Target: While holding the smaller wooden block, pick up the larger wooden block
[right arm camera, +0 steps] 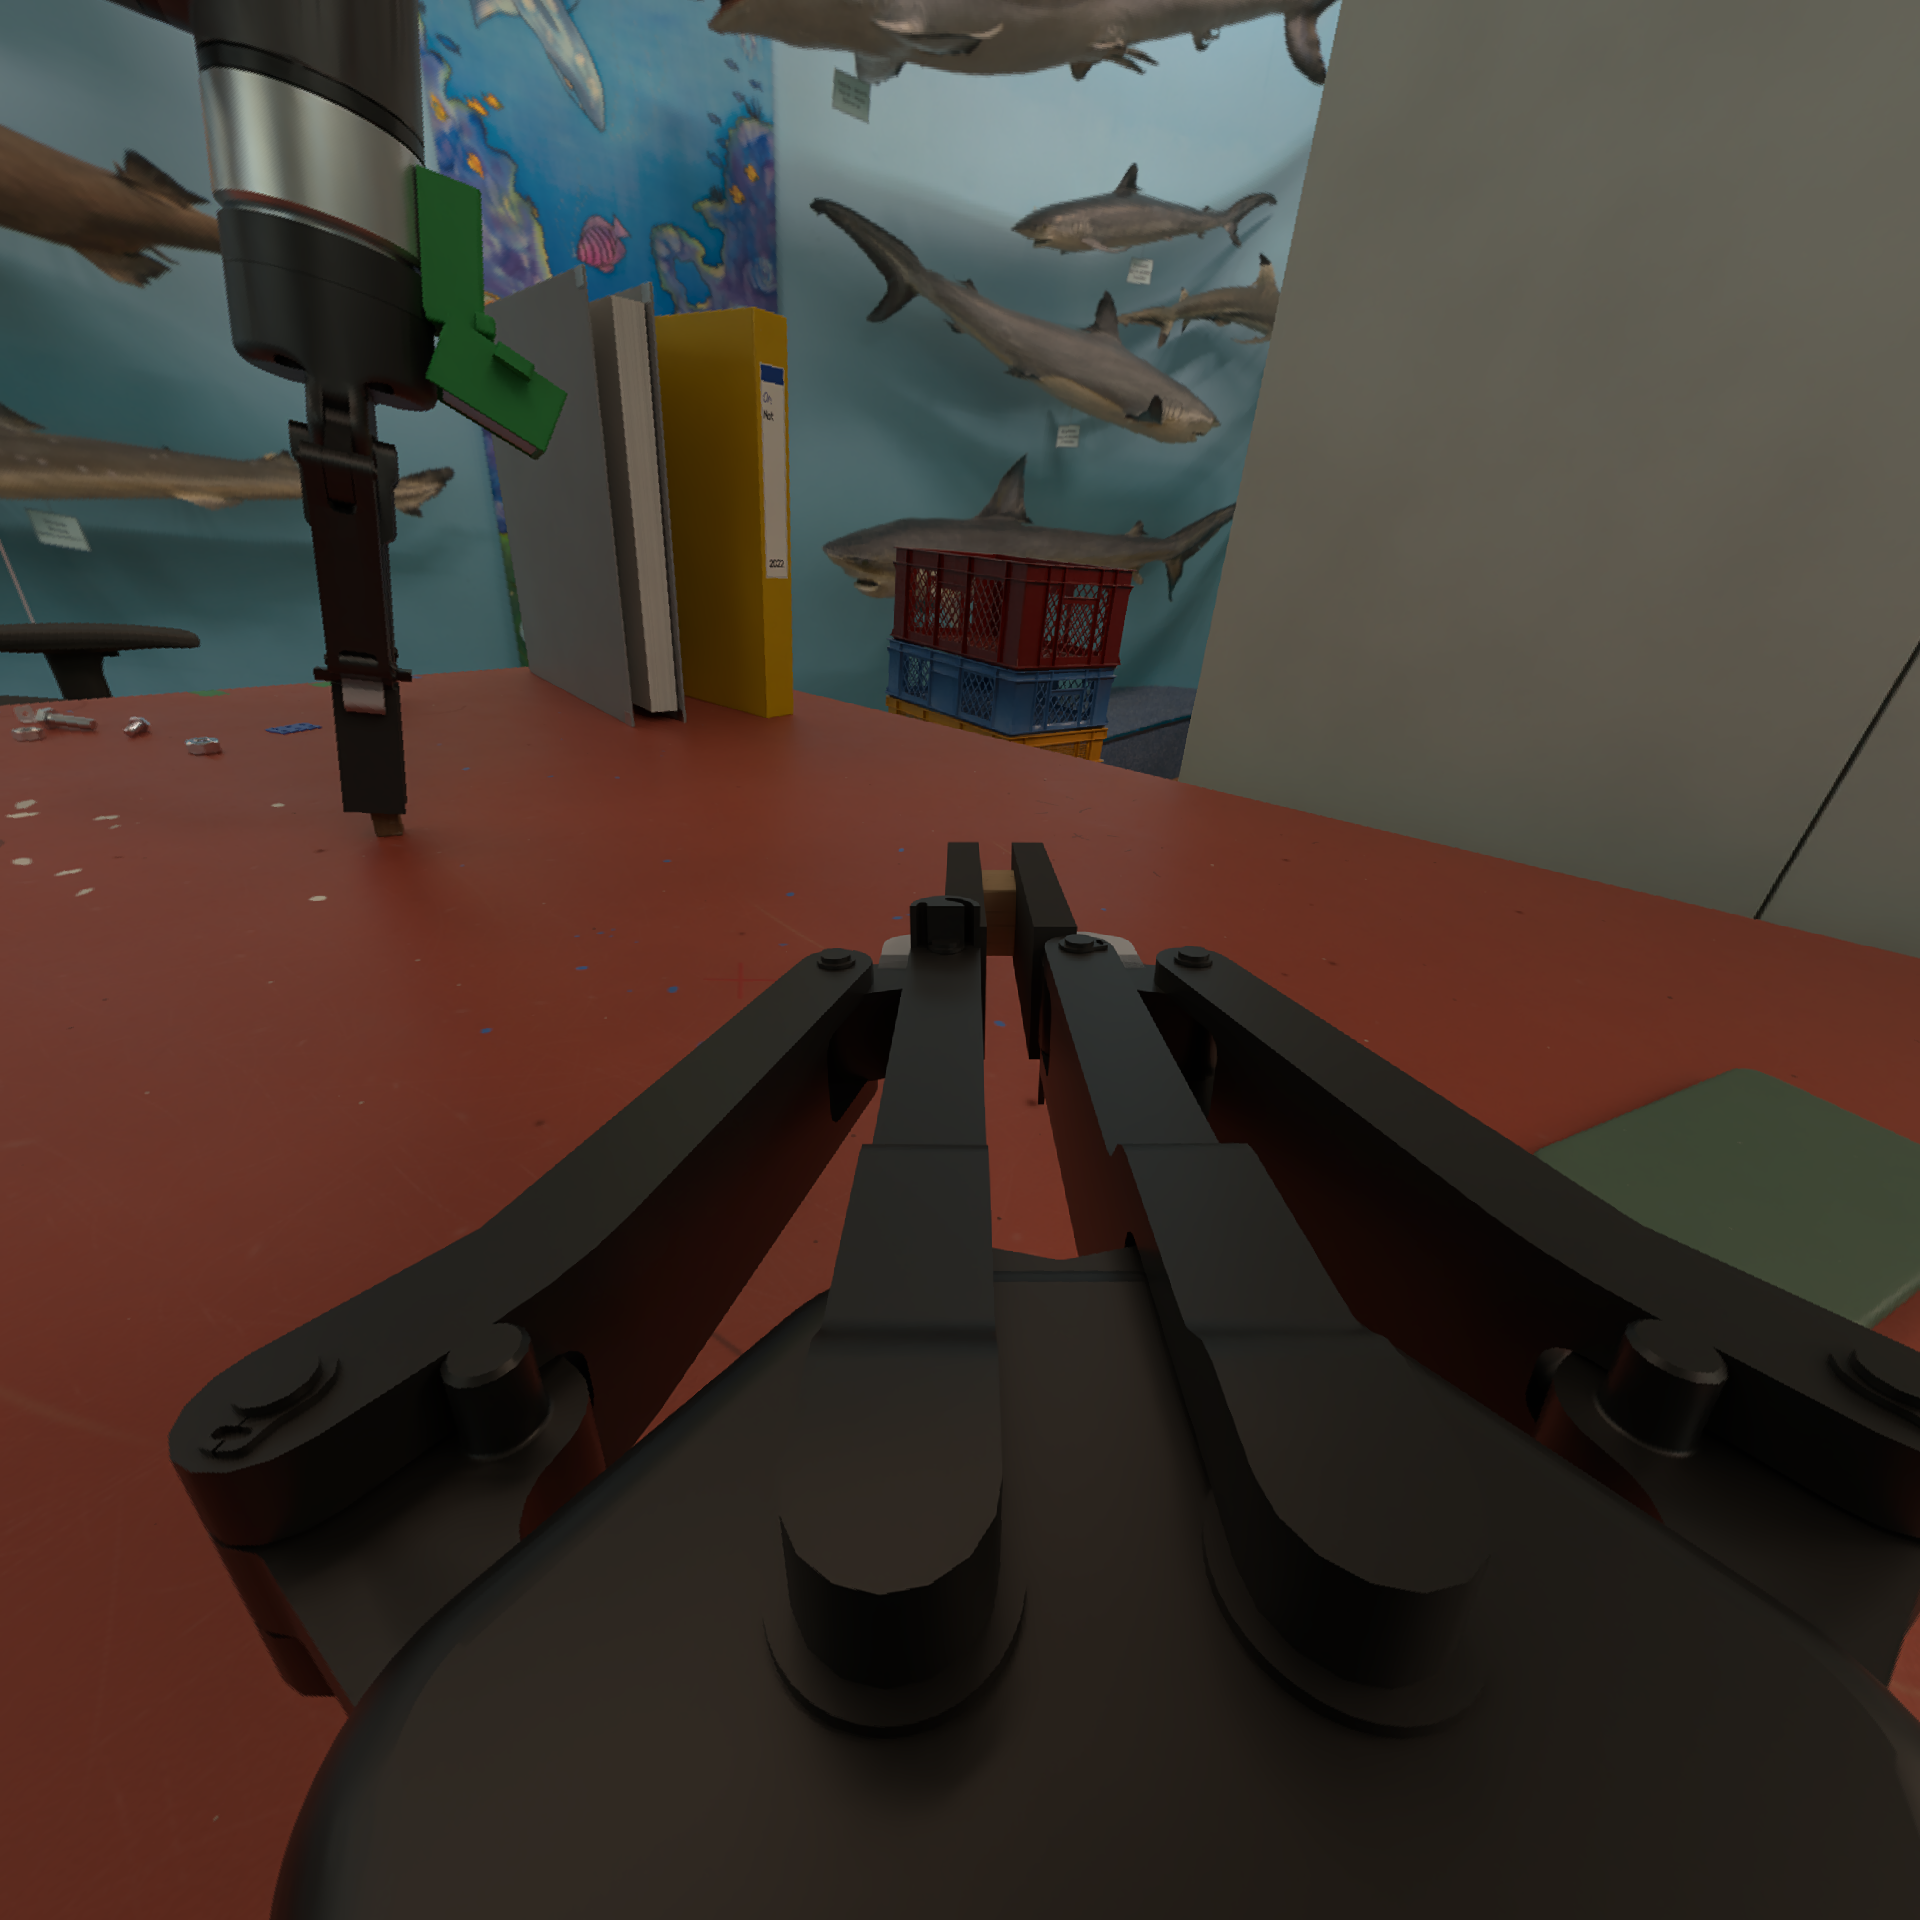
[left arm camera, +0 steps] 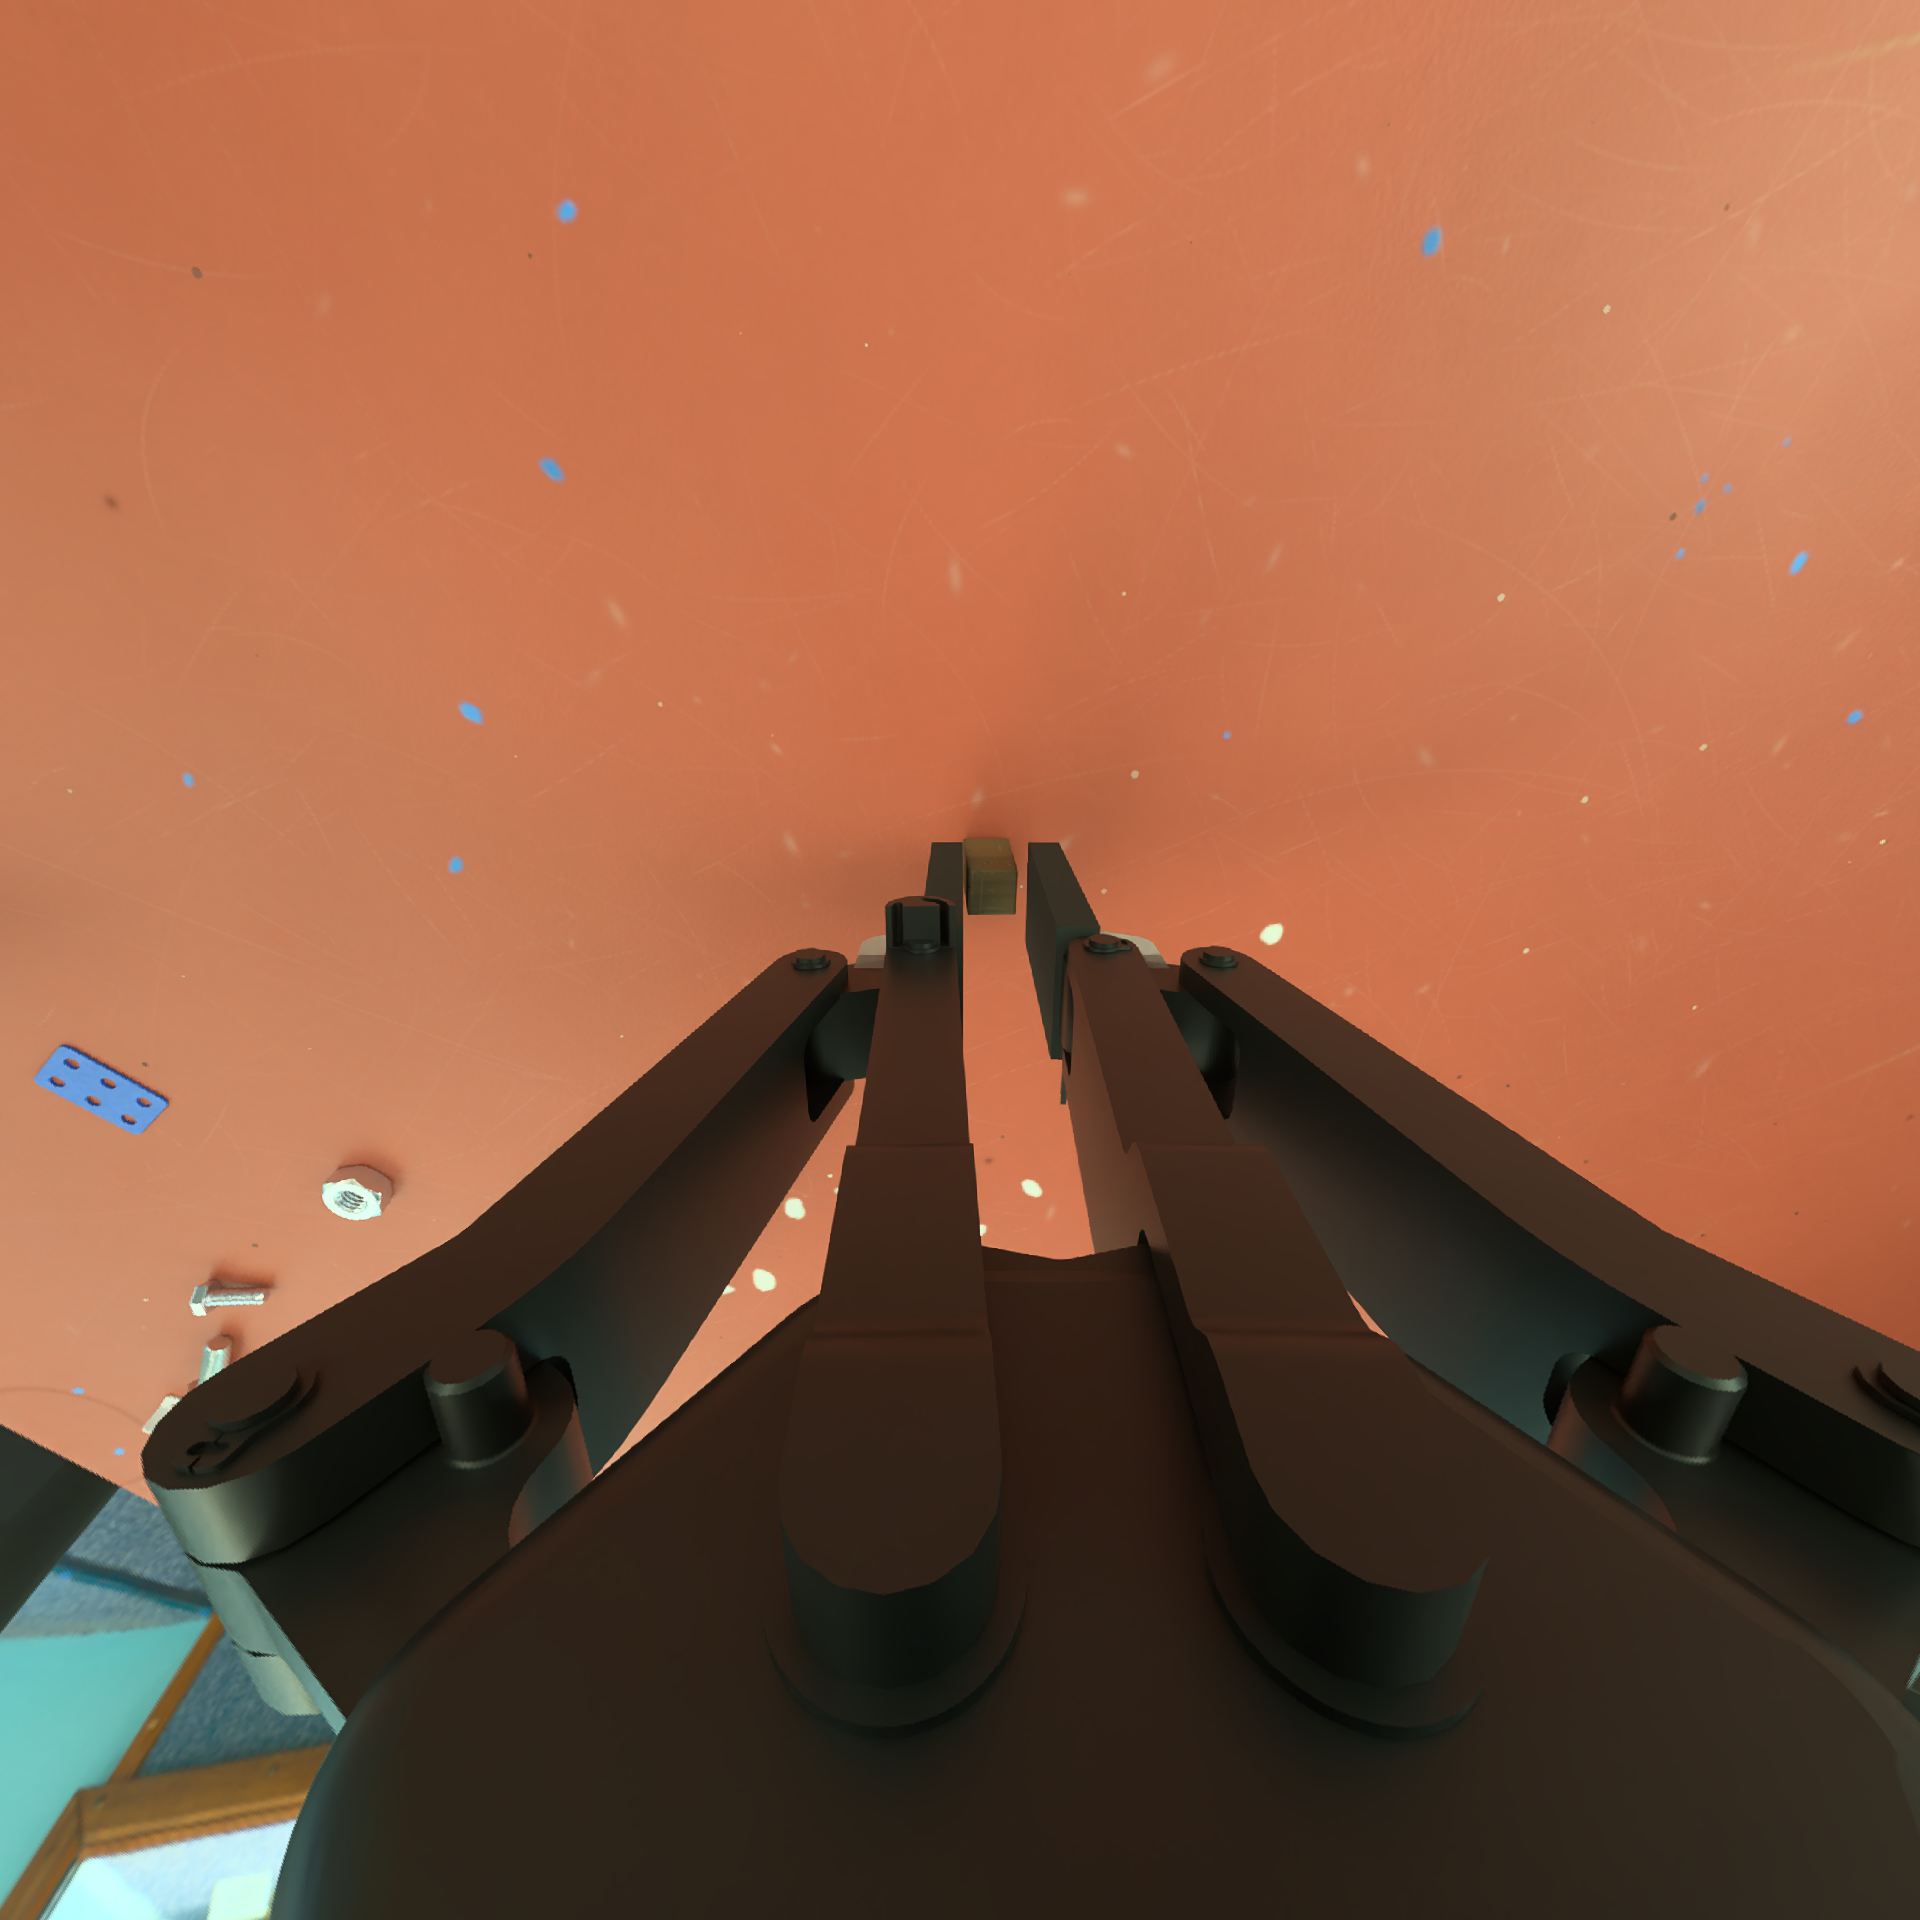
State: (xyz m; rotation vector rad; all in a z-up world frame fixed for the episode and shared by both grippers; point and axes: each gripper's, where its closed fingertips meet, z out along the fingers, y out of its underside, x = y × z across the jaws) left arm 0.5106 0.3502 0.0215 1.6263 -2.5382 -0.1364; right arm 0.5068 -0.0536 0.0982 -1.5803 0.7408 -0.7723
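My left gripper point(left arm camera: 987, 868) points straight down at the red table point(left arm camera: 935, 416). Its fingers stand close on either side of the larger wooden block point(left arm camera: 989, 881), which rests on the table. The block touches the left finger, and a thin slit shows at the right finger. The right wrist view shows this gripper point(right arm camera: 371, 795) at the far left with the block point(right arm camera: 389, 827) poking out below its tips. My right gripper point(right arm camera: 997, 883) is shut on the smaller, pale wooden block point(right arm camera: 998, 902) and holds it above the table.
A blue plate with holes point(left arm camera: 101, 1088), a nut point(left arm camera: 356, 1192) and bolts point(left arm camera: 229, 1296) lie left of the left gripper. Grey books and a yellow binder point(right arm camera: 722, 509) stand at the table's far edge. A green mat point(right arm camera: 1756, 1195) lies at the right, beside a grey panel point(right arm camera: 1558, 416).
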